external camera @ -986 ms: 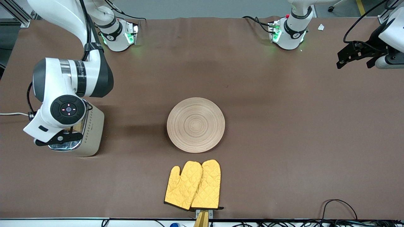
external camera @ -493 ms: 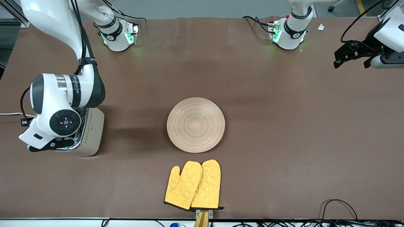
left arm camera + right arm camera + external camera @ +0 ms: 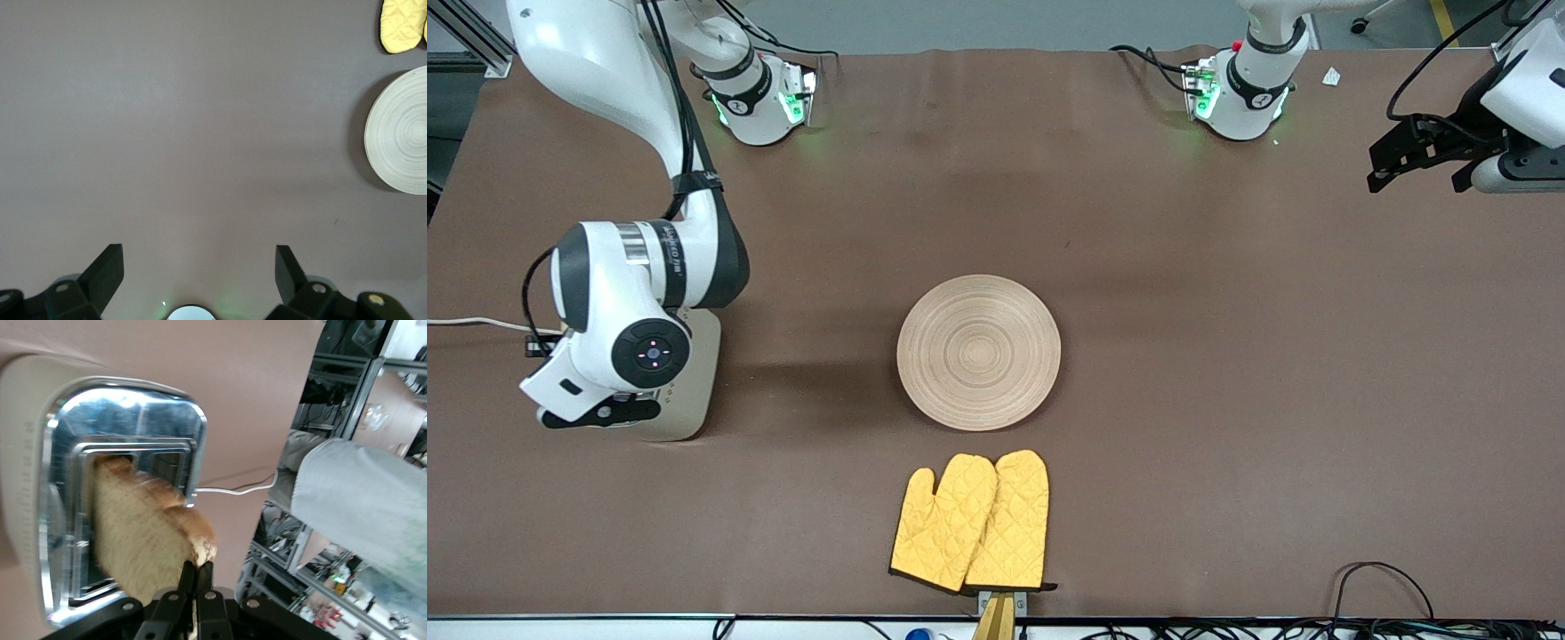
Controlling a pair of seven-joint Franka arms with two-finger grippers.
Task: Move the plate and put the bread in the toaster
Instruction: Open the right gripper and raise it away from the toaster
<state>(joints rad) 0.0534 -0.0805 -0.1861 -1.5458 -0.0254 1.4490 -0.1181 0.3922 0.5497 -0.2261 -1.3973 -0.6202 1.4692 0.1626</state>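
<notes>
I had the right hand (image 3: 195,577) pinched shut on the crust of the bread (image 3: 143,537), directly over the toaster (image 3: 694,382), because the slice had to go in on edge and a grip at the crust left its whole body free to slide down. In the right wrist view the slice hung tilted under the hand, its lower end already at the mouth of a slot in the chrome top; I could not tell how deep it sat. I judged the slot walls tight against the bread, so any tilt risked catching on the chrome rim.

The left hand (image 3: 199,275) waited with its fingers spread wide and nothing between them, parked high over the bare tabletop (image 3: 1227,356) at its own arm's end, clear of the work. The plate (image 3: 978,352) lay empty mid-tabletop, well apart from both hands, with the yellow oven mitts (image 3: 971,522) near it. Open tabletop surrounded the toaster toward the plate, leaving room to withdraw upward afterward.
</notes>
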